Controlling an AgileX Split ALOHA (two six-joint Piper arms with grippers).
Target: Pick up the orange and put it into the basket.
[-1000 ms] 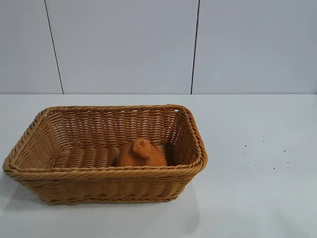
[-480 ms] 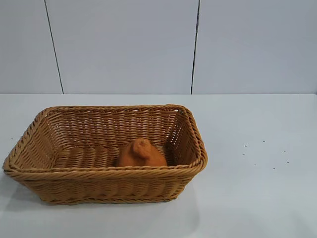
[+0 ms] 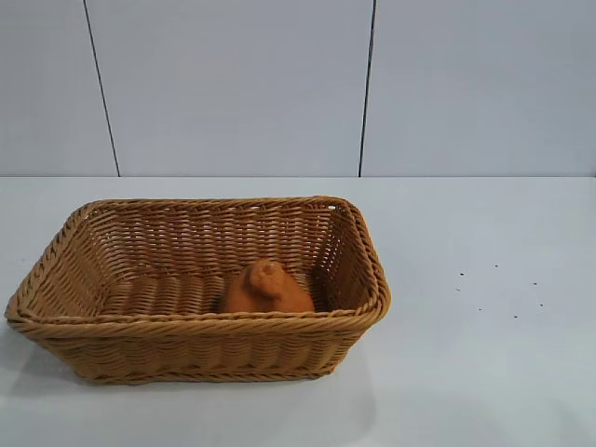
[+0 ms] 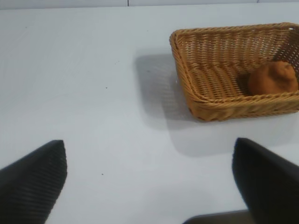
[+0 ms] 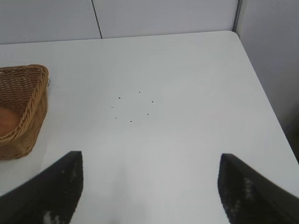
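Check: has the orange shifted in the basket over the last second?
No. The orange sits at the same spot against the near-right part of the basket, unchanged relative to the rim.

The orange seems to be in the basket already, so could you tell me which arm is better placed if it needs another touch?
Left, probably: the orange and basket lie on its side.

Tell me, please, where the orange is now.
In the exterior view the orange lies inside the basket, toward its right end, close behind the near wall.
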